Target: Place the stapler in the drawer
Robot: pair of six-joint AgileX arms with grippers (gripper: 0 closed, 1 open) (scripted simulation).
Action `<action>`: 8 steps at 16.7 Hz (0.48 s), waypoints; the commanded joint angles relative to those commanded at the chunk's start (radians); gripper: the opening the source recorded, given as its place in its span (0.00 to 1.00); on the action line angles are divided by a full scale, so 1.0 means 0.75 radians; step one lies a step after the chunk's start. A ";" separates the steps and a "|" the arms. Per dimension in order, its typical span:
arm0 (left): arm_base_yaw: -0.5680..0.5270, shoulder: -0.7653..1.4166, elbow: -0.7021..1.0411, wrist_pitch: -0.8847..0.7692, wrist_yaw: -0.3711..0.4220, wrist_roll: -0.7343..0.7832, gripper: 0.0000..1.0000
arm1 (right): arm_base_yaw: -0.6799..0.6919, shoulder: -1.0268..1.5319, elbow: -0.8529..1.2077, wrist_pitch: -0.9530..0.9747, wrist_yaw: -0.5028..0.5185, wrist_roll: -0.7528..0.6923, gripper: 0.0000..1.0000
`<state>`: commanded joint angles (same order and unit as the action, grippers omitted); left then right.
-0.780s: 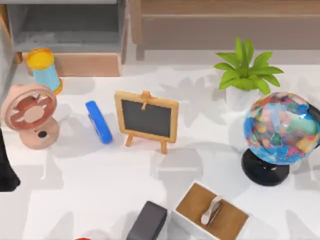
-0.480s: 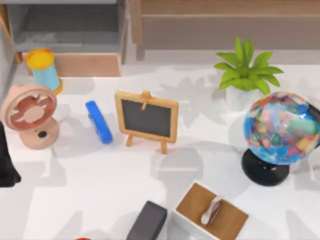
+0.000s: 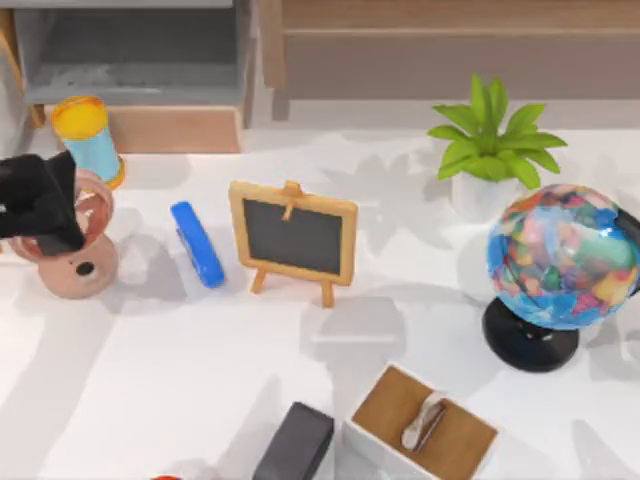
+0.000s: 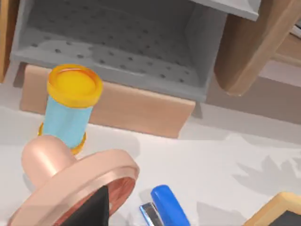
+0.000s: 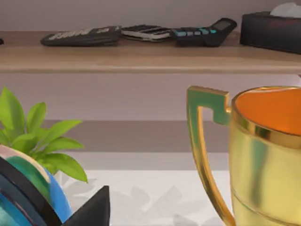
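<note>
The stapler (image 3: 197, 243) is a glossy blue bar lying on the white table between the pink fan and the little chalkboard; its end also shows in the left wrist view (image 4: 168, 213). The drawer (image 3: 140, 62) stands pulled out at the back left, with a grey inside (image 4: 122, 42) and a tan front panel (image 4: 117, 107). My left gripper (image 3: 48, 205) hovers over the fan, a hand's width left of the stapler and in front of the drawer. My right gripper (image 5: 89, 211) shows as a dark tip beside the globe.
A pink fan (image 3: 68, 240) and a yellow-capped blue cylinder (image 3: 88, 138) stand left of the stapler. The chalkboard (image 3: 293, 240) is right of it. A plant (image 3: 492, 140), globe (image 3: 560, 265), dark grey block (image 3: 295, 442) and small white-walled box (image 3: 425, 430) lie farther off.
My left arm has swung from the table's left edge up and to the right, and now covers part of the fan. The stapler has not moved.
</note>
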<state>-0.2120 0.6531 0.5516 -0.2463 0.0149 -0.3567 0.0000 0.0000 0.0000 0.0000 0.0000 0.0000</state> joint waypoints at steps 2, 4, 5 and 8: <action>-0.061 0.283 0.214 -0.129 -0.006 -0.116 1.00 | 0.000 0.000 0.000 0.000 0.000 0.000 1.00; -0.115 0.575 0.432 -0.268 -0.014 -0.226 1.00 | 0.000 0.000 0.000 0.000 0.000 0.000 1.00; -0.138 0.720 0.541 -0.339 -0.019 -0.279 1.00 | 0.000 0.000 0.000 0.000 0.000 0.000 1.00; -0.196 1.137 0.864 -0.548 -0.029 -0.421 1.00 | 0.000 0.000 0.000 0.000 0.000 0.000 1.00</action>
<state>-0.3593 1.5061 1.1997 -0.6570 -0.0071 -0.6728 0.0000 0.0000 0.0000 0.0000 0.0000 0.0000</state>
